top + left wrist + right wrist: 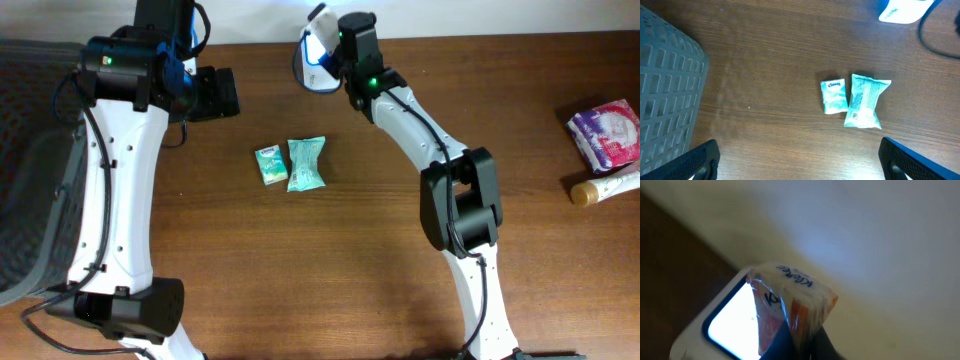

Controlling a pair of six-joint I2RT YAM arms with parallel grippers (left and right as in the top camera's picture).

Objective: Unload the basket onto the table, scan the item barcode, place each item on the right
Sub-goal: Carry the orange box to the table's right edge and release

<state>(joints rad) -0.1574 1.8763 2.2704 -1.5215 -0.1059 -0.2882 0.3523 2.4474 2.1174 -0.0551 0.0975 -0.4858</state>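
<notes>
R fingers (826, 347) clamp tissue pkt (790, 300) at scanner (727, 317) (window lit); L fingers (695, 162) spread, empty.

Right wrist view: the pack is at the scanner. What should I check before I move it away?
1. Grip of right fingers on pack: ok.
2. Pack held in front of lit scanner window: ok.
3. Barcode facing the window: cannot tell.
4. Scan registered: cannot tell.
5. Spare left fingers open, empty: ok.
</notes>
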